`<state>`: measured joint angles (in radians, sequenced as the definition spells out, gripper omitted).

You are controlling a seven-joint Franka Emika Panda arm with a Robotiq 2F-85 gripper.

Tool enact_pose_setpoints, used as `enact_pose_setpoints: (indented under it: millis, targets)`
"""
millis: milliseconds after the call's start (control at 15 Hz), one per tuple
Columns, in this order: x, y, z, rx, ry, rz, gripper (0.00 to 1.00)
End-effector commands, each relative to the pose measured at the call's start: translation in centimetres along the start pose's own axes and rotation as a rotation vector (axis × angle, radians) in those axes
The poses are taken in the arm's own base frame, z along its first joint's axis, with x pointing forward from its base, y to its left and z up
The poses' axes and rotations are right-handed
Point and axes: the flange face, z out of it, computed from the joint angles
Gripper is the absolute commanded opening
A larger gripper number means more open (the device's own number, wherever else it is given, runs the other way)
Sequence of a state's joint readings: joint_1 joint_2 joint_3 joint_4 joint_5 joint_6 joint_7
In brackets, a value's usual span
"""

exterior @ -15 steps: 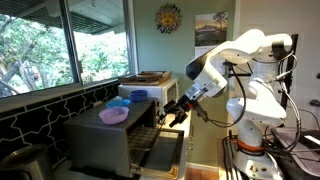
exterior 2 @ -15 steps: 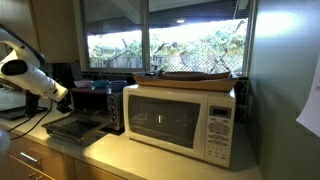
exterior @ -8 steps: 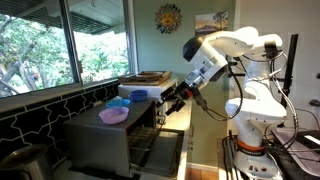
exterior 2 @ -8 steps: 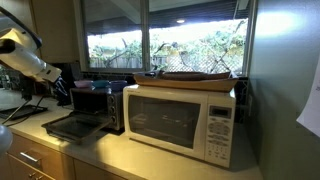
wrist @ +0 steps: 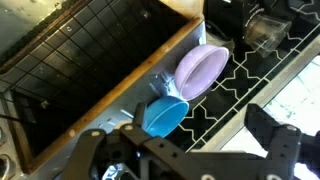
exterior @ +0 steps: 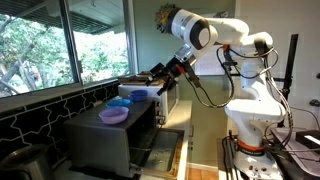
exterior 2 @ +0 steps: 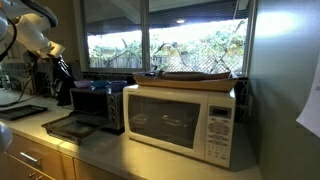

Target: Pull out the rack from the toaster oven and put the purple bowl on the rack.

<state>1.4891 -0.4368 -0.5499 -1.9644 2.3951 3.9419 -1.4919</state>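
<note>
Robotiq gripper (exterior: 155, 78) hung above the large dark-grey boxy toaster oven (exterior: 100, 145), fingers apart, nothing held. Small shallow lavender-purple plastic bowl (wrist: 200, 70) sat on the oven's top, just beside a small blue plastic bowl (wrist: 163, 115). Thin dark wire rack (wrist: 70, 50) showed to the left in the wrist view, probably drawn out. Purple bowl likely light, stiff, a bit slick. Best hold: pinch the rim, one finger inside and one outside.

Nothing here can be read. The button panel (exterior 2: 217, 128) on the microwave (exterior 2: 170, 118), well apart from the claw (exterior 2: 61, 68), carries marks too small to make out.
</note>
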Motion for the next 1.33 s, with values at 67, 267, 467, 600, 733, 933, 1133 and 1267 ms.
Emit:
enact_pose_setpoints:
  millis: [67, 267, 467, 600, 733, 933, 1133, 1267]
  targets:
    - [-0.3, -4.1, 2.3, -0.052, -0.002, -0.081, 1.00]
    - [-0.3, -5.2, 4.6, -0.094, 0.069, -0.208, 1.00]
    - [-0.8, -6.4, 6.5, -0.143, 0.123, -0.351, 1.00]
    - [-1.1, -6.7, 7.8, -0.188, 0.133, -0.437, 1.00]
    - [-1.5, -6.6, 9.3, -0.240, 0.141, -0.503, 1.00]
    - [-1.4, -6.1, 11.1, -0.317, 0.173, -0.560, 1.00]
    - [-1.1, -5.6, 13.0, -0.371, 0.196, -0.579, 1.00]
    - [-0.5, -5.4, 13.9, -0.395, 0.213, -0.575, 1.00]
